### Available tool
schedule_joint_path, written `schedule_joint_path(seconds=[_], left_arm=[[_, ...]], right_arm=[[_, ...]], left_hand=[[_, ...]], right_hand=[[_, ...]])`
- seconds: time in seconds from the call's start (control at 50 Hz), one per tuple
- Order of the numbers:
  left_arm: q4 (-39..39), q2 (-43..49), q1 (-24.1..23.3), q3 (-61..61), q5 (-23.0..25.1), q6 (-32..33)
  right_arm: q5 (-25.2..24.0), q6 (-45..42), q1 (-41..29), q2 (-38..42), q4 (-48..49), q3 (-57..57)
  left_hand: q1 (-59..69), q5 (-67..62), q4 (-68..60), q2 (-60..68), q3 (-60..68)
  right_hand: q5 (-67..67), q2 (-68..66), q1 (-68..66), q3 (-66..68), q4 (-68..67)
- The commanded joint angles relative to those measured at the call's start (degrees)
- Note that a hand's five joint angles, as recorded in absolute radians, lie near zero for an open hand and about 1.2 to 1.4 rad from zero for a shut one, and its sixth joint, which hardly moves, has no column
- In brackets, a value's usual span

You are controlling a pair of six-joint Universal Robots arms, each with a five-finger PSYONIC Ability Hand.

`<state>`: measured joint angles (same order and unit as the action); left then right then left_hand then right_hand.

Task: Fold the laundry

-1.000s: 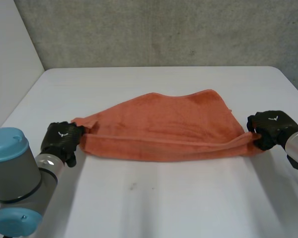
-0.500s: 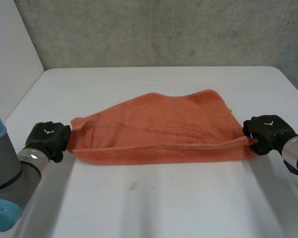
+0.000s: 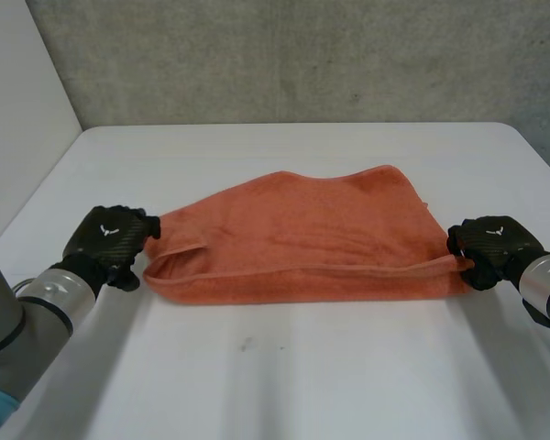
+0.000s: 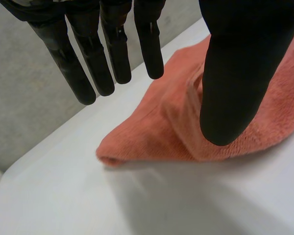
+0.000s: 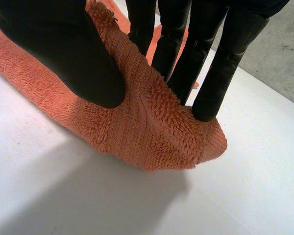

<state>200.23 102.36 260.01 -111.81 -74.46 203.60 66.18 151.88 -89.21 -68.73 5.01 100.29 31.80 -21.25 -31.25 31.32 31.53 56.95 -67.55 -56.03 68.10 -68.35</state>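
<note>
The orange towel [image 3: 302,234] lies folded double across the frame's middle on the white table [image 3: 284,376]. At centre right, the right hand [image 3: 490,247] pinches its end between thumb and fingers [image 5: 220,68]. At centre left, the left hand [image 3: 110,240] has its fingers [image 4: 88,58] straight and apart, gripping nothing. Any pull from the right alone would likely drag the fold askew, with 1 end free.

Plain orange-red towel [image 3: 302,229], white table [image 3: 302,367], black left hand [image 3: 110,240], black right hand [image 3: 493,246], grey wall [image 3: 302,55]
</note>
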Motion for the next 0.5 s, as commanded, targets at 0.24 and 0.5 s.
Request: schedule_joint_path(seconds=[0.24, 0.5], left_arm=[[-2.56, -0.32, 1.91, 1.50, 20.83, 14.68], [-7.48, 6.98, 4.81, 5.55, 23.74, 39.24]], right_arm=[[0.00, 0.00, -0.26, 0.18, 0.00, 0.08], [0.00, 0.00, -0.17, 0.35, -0.09, 0.16]], left_hand=[[4.15, -4.70, -4.70, 4.63, 4.42], [4.32, -4.87, -4.87, 4.80, 4.59]], right_hand=[[13.05, -12.45, -23.97, 11.90, -11.65], [13.05, -12.45, -23.97, 11.90, -11.65]])
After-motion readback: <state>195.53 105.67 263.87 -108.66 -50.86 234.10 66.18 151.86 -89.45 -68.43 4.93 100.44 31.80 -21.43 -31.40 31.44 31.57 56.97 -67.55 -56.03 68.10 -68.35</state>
